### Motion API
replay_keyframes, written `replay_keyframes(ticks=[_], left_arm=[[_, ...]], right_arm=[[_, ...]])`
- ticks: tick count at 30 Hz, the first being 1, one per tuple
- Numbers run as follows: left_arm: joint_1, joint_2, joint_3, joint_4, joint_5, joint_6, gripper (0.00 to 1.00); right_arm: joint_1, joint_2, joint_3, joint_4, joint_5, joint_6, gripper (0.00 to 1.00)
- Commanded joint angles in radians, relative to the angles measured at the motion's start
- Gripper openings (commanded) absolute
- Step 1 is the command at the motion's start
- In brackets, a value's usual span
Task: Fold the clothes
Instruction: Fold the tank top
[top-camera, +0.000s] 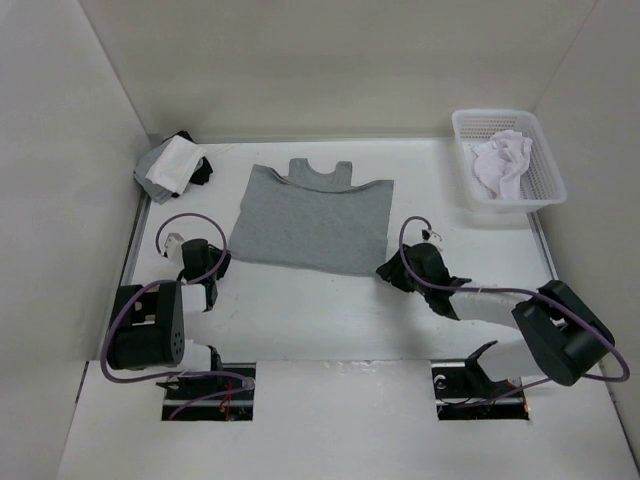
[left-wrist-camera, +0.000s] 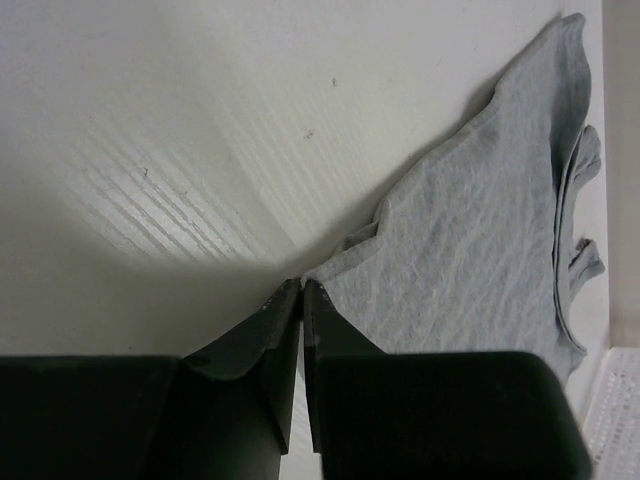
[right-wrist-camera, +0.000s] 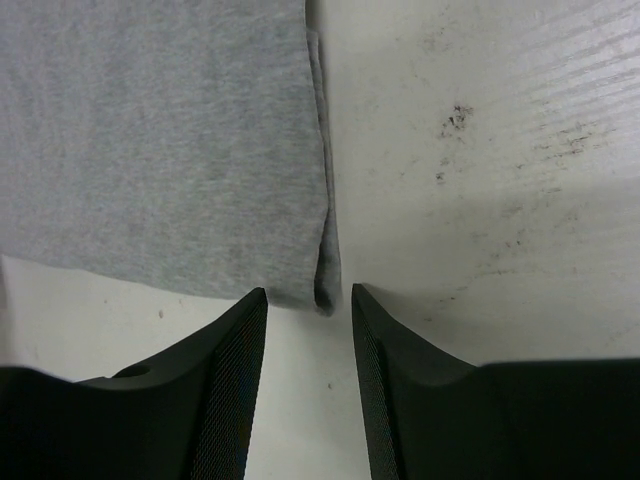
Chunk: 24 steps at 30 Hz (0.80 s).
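Top view: grey T-shirt (top-camera: 310, 218) flat mid-table, left gripper (top-camera: 216, 266) and right gripper (top-camera: 388, 270) at its near corners, likely to lift the hem. Left wrist: jaws pressed together at corner; cloth caught or not, unclear. Right wrist: jaws spread, straddling corner.

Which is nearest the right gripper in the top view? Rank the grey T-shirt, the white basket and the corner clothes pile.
1. grey T-shirt, its near right corner at the right gripper's open jaws.
2. white basket, far right corner.
3. clothes pile, far left corner.
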<state>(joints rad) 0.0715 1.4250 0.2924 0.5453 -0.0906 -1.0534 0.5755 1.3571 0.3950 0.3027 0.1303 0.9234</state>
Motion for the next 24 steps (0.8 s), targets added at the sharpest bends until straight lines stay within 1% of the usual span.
replay_keyframes(ticks=[1, 3, 5, 7, 10, 14, 17, 19, 20, 21, 22, 24], left_arm=[[0.001, 0.032, 0.004, 0.015, 0.003, -0.002, 0.03], [0.001, 0.046, 0.005, 0.025, 0.006, -0.005, 0.02], [0.001, 0.052, 0.005, 0.041, 0.006, -0.007, 0.01], [0.001, 0.039, -0.002, 0.048, 0.008, -0.016, 0.00], [-0.006, -0.029, -0.009, 0.047, 0.005, -0.010, 0.00], [-0.019, -0.170, -0.006, -0.008, -0.001, 0.007, 0.00], [-0.026, -0.344, 0.011, -0.108, 0.005, 0.010, 0.00], [-0.042, -0.516, 0.042, -0.213, -0.001, 0.023, 0.00], [-0.046, -0.602, 0.069, -0.281, -0.006, 0.036, 0.00], [-0.049, -0.688, 0.106, -0.351, -0.014, 0.050, 0.00], [-0.052, -0.775, 0.150, -0.423, -0.021, 0.068, 0.00], [-0.058, -0.912, 0.244, -0.540, -0.037, 0.102, 0.00]], right_arm=[[-0.006, 0.037, -0.024, 0.074, 0.023, 0.054, 0.44], [-0.007, 0.060, -0.028, 0.101, 0.016, 0.071, 0.44], [-0.006, 0.085, -0.028, 0.121, 0.008, 0.084, 0.41], [-0.010, 0.108, -0.035, 0.151, 0.002, 0.097, 0.33], [-0.018, 0.117, -0.041, 0.188, 0.003, 0.104, 0.15], [-0.018, 0.053, -0.042, 0.185, 0.015, 0.092, 0.05], [-0.010, -0.097, -0.048, 0.155, 0.018, 0.048, 0.02], [0.020, -0.241, -0.035, 0.048, 0.032, 0.023, 0.02], [0.046, -0.359, -0.015, -0.055, 0.064, -0.003, 0.02], [0.066, -0.436, 0.005, -0.130, 0.090, -0.024, 0.02], [0.097, -0.540, 0.039, -0.242, 0.130, -0.052, 0.02], [0.170, -0.724, 0.140, -0.452, 0.217, -0.104, 0.02]])
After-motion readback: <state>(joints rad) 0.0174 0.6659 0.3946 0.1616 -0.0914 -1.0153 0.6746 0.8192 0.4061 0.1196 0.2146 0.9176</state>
